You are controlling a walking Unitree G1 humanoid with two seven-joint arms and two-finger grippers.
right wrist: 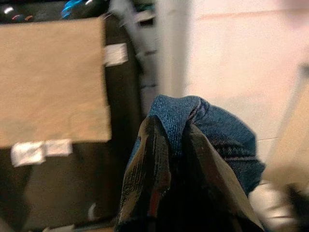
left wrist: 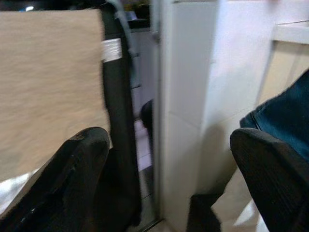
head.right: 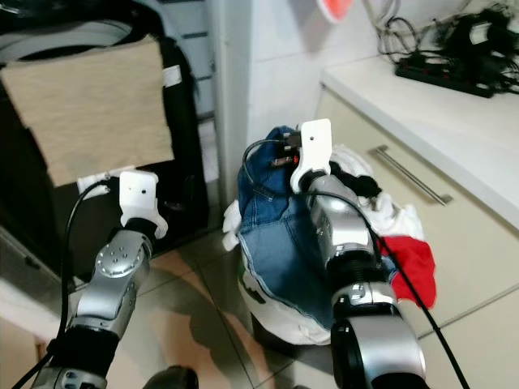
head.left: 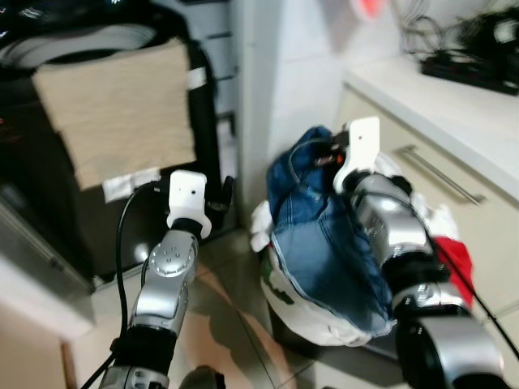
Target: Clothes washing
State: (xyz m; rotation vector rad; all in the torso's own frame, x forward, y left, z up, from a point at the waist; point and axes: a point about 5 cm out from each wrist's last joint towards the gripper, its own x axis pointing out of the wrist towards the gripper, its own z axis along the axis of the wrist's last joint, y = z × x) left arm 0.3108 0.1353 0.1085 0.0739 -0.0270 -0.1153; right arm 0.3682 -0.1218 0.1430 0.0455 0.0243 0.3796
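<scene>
My right gripper (right wrist: 169,128) is shut on a pair of blue jeans (head.left: 324,243) and holds them up over a heap of laundry on the floor. The jeans hang down to the left of my right forearm and leave the fingers in sight in the eye views. In the heap lie a white garment (head.left: 280,292) and a red one (head.left: 458,255). My left gripper (left wrist: 176,140) is open and empty, low at the left, close to the black washing machine (head.left: 49,219). A beige towel (head.left: 113,105) is draped over the machine's front.
A white wall corner (head.left: 276,73) stands between the machine and the laundry. At the right is a cream cabinet with a metal handle (head.left: 438,174); cables and a power strip (head.left: 470,65) lie on its counter. Tiled floor (head.left: 235,324) runs between my arms.
</scene>
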